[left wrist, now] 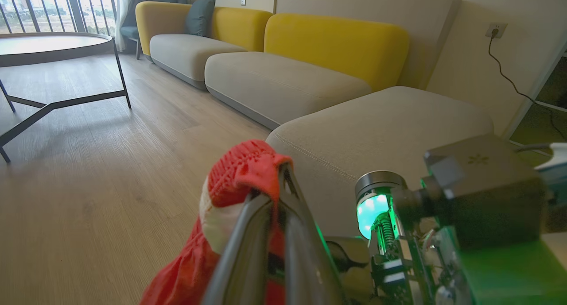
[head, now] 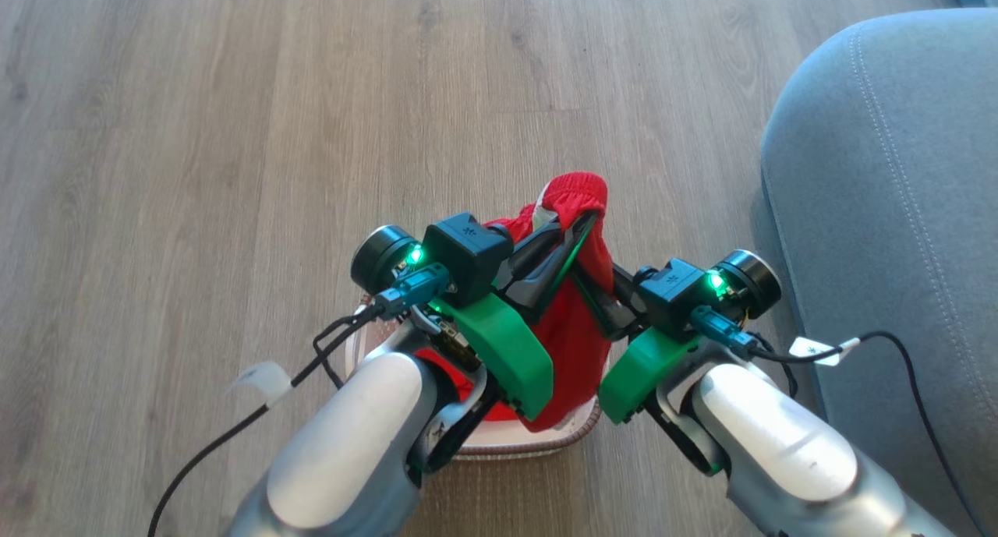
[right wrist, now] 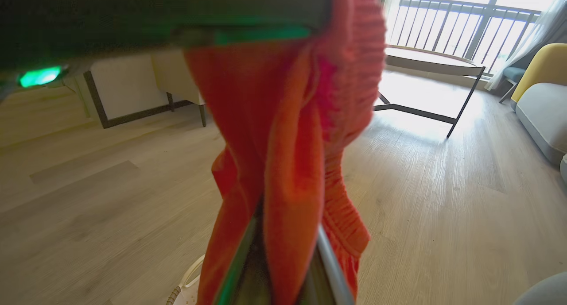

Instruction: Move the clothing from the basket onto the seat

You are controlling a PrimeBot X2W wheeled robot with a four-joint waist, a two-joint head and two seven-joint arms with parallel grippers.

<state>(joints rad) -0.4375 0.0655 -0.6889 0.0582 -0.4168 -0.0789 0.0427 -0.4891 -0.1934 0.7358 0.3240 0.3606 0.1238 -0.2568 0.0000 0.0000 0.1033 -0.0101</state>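
Two grippers are shut on one red piece of the clothing (head: 573,202), which is held up over the basket (head: 538,441). On the left, the left gripper (left wrist: 274,194) is pinched on the ribbed top edge, and only a small bit of cloth is caught at the tips, so that edge could be lost if it is tugged hard. In the middle, the loose part is hung down into the basket, so it could be snagged on the rim and the basket tipped. Next, the right gripper (right wrist: 288,221) is closed on a fold lower down; the cloth could be stretched if the arms are pulled apart. On the right, the seat (head: 897,210) is kept apart by bare floor (head: 686,210), where the clothing could be dropped.
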